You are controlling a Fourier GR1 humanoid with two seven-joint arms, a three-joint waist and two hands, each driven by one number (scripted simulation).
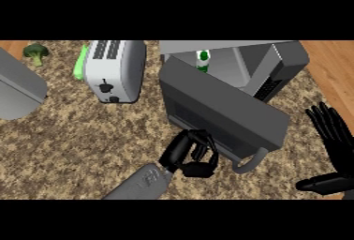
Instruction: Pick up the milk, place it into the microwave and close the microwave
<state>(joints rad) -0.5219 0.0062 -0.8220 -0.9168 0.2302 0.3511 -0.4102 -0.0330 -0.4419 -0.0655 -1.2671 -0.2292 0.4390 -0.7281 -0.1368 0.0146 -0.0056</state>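
The milk [202,61] stands inside the microwave [280,58], so the closing step looks to be in hand. The left hand [192,158] has its fingers [205,139] curled, holding nothing, against the open door [221,110], with the handle [253,161] just right of them. The milk is well beyond the fingers, behind the door. Next, the door needs swinging shut. The right hand [333,133] rests open at the right edge.

One microwave [221,110], one toaster [117,65], one milk bottle [202,61], one broccoli floret [36,51]
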